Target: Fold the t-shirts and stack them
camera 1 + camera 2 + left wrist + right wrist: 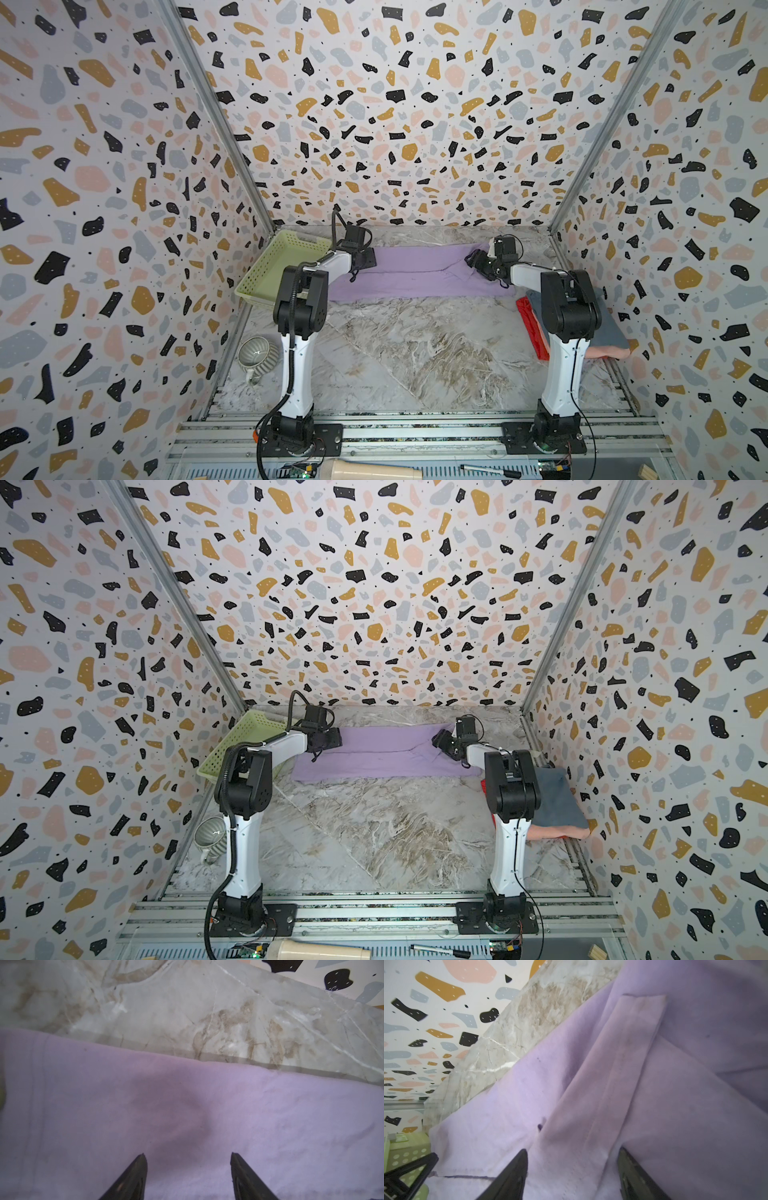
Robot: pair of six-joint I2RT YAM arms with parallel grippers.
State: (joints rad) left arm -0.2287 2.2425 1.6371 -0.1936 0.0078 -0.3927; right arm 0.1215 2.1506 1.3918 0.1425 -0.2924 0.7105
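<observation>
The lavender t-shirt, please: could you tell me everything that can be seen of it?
The lavender t-shirt is soft, plain cloth with a few small dark specks. It lies flat on the marble-look table toward the back, folded into a long band, with a narrow folded strip near its right end. The left gripper is over its left end, jaws apart; the right gripper straddles the strip, jaws apart. Whether either touches the cloth I cannot tell.
</observation>
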